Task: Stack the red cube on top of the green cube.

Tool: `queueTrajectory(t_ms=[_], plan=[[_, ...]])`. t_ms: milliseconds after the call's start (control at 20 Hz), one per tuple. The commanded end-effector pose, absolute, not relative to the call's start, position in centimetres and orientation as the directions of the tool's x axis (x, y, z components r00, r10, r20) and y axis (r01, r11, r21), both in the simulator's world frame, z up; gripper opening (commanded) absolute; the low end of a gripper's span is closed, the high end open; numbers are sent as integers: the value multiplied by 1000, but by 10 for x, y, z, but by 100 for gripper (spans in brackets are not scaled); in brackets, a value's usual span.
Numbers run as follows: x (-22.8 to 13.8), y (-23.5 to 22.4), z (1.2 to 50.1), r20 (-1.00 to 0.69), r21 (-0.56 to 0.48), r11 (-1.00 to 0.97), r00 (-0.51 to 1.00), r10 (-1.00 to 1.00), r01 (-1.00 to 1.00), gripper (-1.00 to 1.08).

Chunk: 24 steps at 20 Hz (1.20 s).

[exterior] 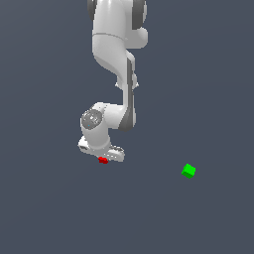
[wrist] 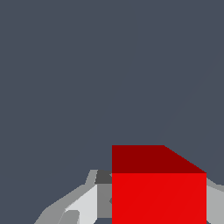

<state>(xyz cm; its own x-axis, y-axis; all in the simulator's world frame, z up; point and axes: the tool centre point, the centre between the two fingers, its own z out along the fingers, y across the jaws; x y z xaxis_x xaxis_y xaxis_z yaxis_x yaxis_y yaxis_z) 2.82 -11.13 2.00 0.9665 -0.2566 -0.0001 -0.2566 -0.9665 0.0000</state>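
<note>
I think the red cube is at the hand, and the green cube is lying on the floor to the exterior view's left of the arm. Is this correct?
Not quite. The green cube lies to the exterior view's right of the arm, not its left, well apart from it; the exterior view shows this. The rest holds: the red cube is at the hand, as the wrist view also shows.

- The exterior view looks steeply down from well above and far off; the arm (exterior: 116, 74) reaches in from 12 o'clock.
- The wrist view sits close behind the gripper (wrist: 159, 205), facing the floor (wrist: 87, 78).
- Both views share the red cube (exterior: 103, 160) (wrist: 159, 188), at 5 o'clock in the wrist view.
</note>
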Motion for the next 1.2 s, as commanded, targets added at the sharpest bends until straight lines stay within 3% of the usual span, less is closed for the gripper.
queueTrajectory(t_ms=[0, 450, 1150], plan=[[28, -111, 20, 0, 0, -967, 967, -257, -257, -100], [28, -111, 31, 0, 0, -967, 967, -257, -257, -100], [27, -111, 112, 0, 0, -967, 967, -257, -257, -100]])
